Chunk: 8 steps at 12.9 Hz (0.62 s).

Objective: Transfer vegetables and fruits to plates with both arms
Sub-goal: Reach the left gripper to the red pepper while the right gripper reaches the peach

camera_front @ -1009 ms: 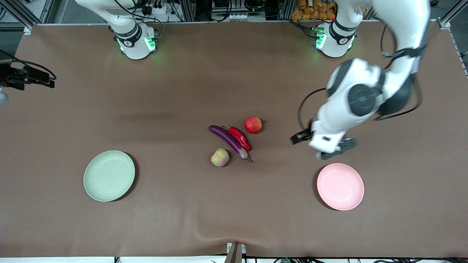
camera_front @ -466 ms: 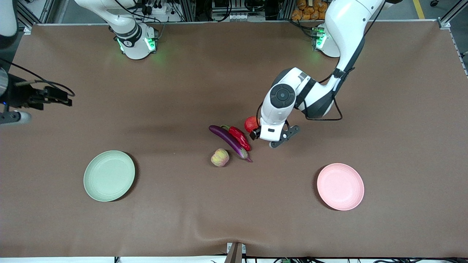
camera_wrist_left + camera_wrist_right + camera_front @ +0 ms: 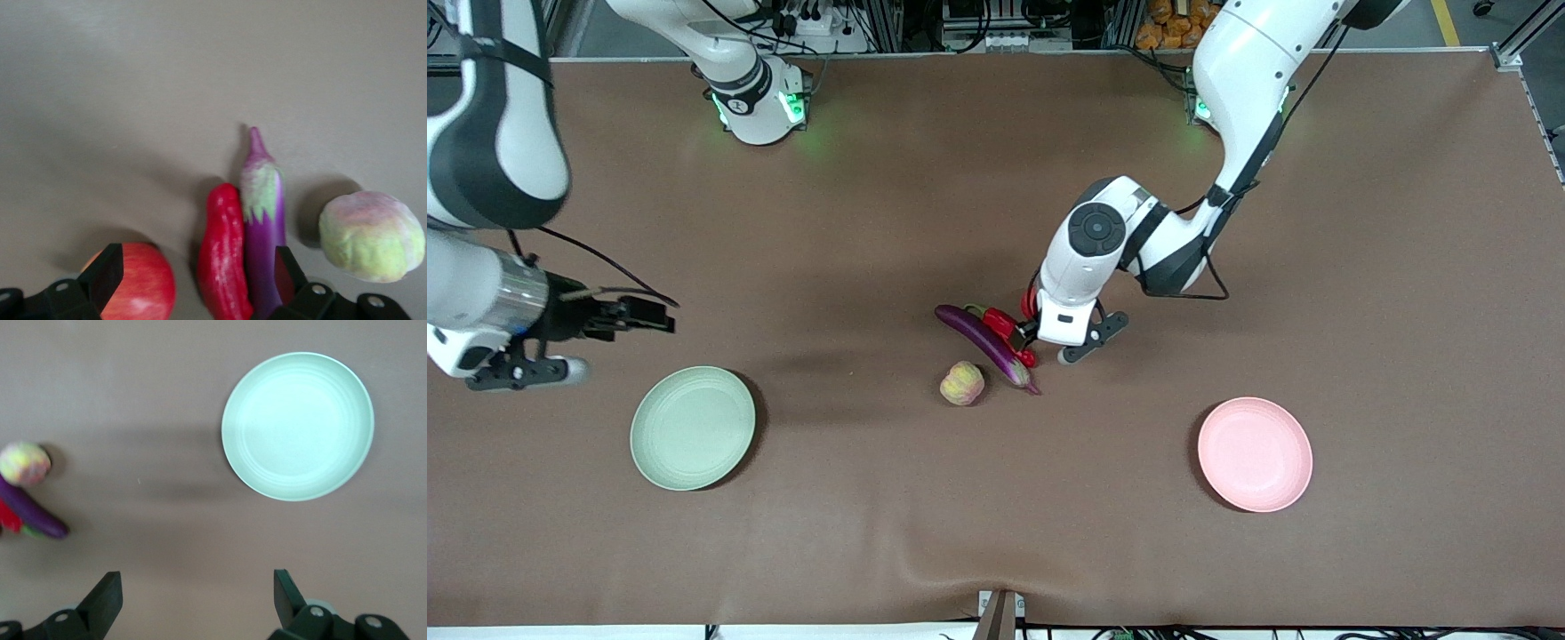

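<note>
Left gripper wide open, empty, over chili pepper beside eggplant; right gripper open, empty, near green plate; pepper likely light, wrinkled, grippable mid-body.

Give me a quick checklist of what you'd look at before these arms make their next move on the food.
1. Left tool open, holding nothing: ok.
2. Left tool over the red chili pepper, which lies between its fingers in the left wrist view: ok.
3. Eggplant apart from the pepper: not ok, they lie side by side, touching.
4. Green plate and pink plate bare: ok.
5. Right tool open, over the table near the green plate: ok.
6. Red fruit and ribbed fruit still on the table: ok.
</note>
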### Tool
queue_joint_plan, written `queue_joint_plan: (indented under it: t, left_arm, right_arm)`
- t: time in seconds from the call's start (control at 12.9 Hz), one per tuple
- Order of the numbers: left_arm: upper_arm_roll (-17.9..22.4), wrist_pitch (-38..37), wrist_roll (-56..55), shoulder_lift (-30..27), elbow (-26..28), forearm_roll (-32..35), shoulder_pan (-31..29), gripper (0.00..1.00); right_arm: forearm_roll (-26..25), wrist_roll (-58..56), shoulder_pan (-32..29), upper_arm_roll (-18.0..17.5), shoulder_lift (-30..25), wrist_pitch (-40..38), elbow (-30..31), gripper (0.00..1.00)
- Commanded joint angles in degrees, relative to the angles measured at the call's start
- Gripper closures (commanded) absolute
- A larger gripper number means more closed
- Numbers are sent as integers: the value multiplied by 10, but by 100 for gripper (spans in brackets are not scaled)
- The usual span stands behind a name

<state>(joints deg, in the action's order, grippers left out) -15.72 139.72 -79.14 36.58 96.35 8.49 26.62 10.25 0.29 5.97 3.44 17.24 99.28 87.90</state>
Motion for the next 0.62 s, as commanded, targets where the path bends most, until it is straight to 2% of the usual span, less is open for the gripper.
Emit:
queue_joint_plan:
  t: [0.0,0.31,0.47,0.54]
  left_arm:
    - [10,-1,-19,34,-41,56,16,0]
    - [10,-1,-58,58,-41,64,21,16]
    - [10,-1,-64,58,-38,64,21,30]
    - [10,-1,-67,59,-38,64,23,33]
  right_arm:
    - [5,115,48,2,29,29,-10,0]
    - [20,257,73,1,80,71,-18,0]
    - [35,339,100,1,103,117,-19,0]
    - [35,384,117,2,117,142,-24,0]
